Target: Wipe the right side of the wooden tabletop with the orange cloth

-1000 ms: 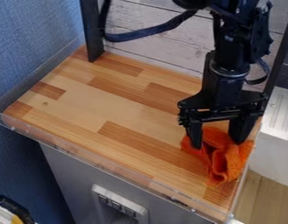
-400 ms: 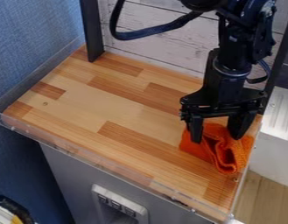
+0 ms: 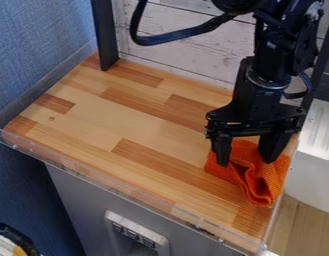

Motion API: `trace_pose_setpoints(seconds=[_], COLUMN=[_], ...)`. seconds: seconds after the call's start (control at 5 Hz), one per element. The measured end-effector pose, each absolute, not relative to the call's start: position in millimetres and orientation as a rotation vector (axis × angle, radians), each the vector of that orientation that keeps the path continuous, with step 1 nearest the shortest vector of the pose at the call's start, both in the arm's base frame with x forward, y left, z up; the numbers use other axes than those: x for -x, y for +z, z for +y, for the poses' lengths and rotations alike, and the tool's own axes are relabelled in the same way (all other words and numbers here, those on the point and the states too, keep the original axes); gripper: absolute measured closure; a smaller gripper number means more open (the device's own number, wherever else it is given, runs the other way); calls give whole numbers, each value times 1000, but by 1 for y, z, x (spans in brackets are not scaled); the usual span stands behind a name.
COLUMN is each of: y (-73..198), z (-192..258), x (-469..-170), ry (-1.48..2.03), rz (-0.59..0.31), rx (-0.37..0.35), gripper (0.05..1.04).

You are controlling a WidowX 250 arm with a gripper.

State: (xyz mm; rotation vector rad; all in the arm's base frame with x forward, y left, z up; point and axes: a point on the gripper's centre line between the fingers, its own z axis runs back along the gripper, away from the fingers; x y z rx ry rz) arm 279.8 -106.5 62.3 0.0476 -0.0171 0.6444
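At the right end of the wooden counter (image 3: 126, 120), hangs down with the black gripper (image 3: 245, 162), fingers wide apart, over a crumpled orange cloth (image 3: 261, 181). Pinches nothing between them; perhaps touches the folds with the tips, hard to tell at this slant. Has a clear rim (image 3: 168, 210) along the front, with pale boards (image 3: 187, 52) behind.

A crumpled orange cloth (image 3: 267, 177) is seen near the right edge of a brown wooden worktop (image 3: 126, 117). Above the cloth, the black two-finger gripper (image 3: 245, 162) is held pointing down, with its fingers spread apart. The worktop is bordered by a clear plastic rim (image 3: 113, 186); behind it, whitish wooden planks (image 3: 180, 55) are seen.
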Motion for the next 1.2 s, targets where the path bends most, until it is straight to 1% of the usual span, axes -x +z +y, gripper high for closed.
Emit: trace_pose_setpoints(seconds=[0.4,1.0,1.2], y=[62,66,69], z=[-110,-112,-111], x=[-274,-263,-260], ry=[637,633,630], rz=[26,56,38], rx=[-44,14,38], gripper=[85,85,85])
